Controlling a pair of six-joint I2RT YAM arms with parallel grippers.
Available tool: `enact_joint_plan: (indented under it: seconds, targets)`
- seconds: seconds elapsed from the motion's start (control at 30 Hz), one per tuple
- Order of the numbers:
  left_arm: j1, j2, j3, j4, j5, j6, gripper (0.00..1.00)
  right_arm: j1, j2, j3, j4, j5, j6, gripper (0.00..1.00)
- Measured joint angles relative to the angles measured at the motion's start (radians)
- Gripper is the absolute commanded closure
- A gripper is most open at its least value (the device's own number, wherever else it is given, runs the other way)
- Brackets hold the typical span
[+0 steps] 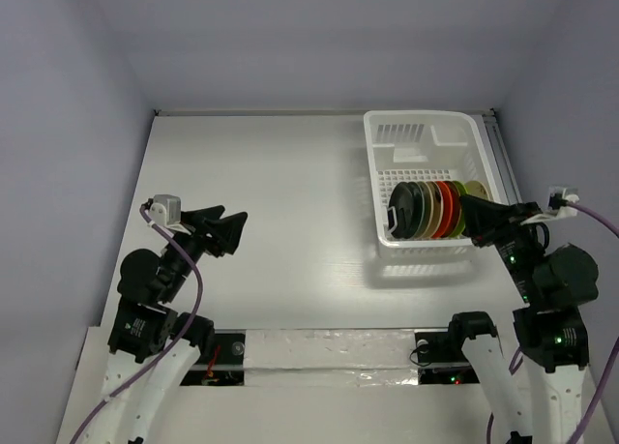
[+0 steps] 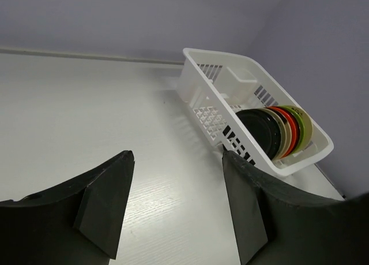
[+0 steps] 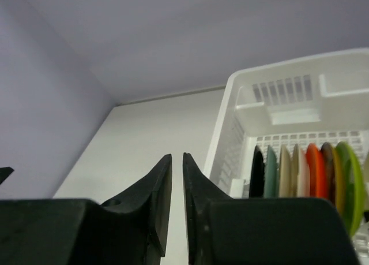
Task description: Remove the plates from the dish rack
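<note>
Black right claw [image 3: 177,156], slotted plastic rack [image 3: 346,112]

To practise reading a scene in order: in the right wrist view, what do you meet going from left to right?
Right gripper → black plate → teal plate → beige plate → orange plate → green plate.
</note>
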State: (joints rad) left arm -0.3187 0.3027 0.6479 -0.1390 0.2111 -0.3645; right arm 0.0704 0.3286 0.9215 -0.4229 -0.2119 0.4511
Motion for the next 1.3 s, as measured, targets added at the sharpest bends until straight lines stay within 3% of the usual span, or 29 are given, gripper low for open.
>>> enact_joint_plan:
  seconds: [0.1, 0.23, 0.4, 0.43, 0.53, 0.67, 0.77, 0.8, 0.9, 1.07, 1.3]
  targets:
    - [0.000, -0.002, 0.000, 0.000, 0.001, 0.000, 0.47, 0.000, 0.056, 0.003, -0.006, -0.038, -0.008, 1.00]
    - [0.000, 0.002, 0.000, -0.001, -0.013, -0.013, 0.65, 0.000, 0.138, 0.016, -0.012, -0.076, -0.011, 1.00]
    - [0.000, 0.079, 0.005, -0.008, -0.053, -0.082, 0.72, 0.019, 0.237, 0.033, -0.026, -0.063, -0.024, 1.00]
    - [0.000, 0.118, 0.016, -0.024, -0.052, -0.093, 0.84, 0.037, 0.258, 0.039, -0.031, -0.048, -0.029, 1.00]
    - [0.000, 0.234, 0.062, -0.068, -0.043, -0.094, 1.00, 0.146, 0.326, 0.059, -0.055, 0.047, -0.038, 1.00]
    - [-0.001, 0.333, 0.132, -0.135, -0.086, -0.063, 1.00, 0.335, 0.443, 0.094, -0.077, 0.211, -0.045, 0.97]
    - [-0.019, 0.355, 0.153, -0.171, -0.151, -0.045, 1.00, 0.403, 0.546, 0.113, -0.098, 0.344, -0.053, 0.78]
    - [-0.028, 0.356, 0.154, -0.176, -0.174, -0.041, 1.00, 0.405, 0.579, 0.113, -0.102, 0.382, -0.055, 0.65]
    - [-0.047, 0.356, 0.154, -0.196, -0.226, -0.035, 1.00, 0.408, 0.671, 0.113, -0.127, 0.473, -0.063, 0.53]
    - [-0.095, 0.351, 0.135, -0.190, -0.305, -0.032, 1.00, 0.409, 0.756, 0.113, -0.141, 0.551, -0.063, 0.53]
    - [-0.305, 0.359, 0.102, -0.218, -0.494, -0.051, 0.88, 0.409, 0.874, 0.129, -0.145, 0.623, -0.061, 0.57]
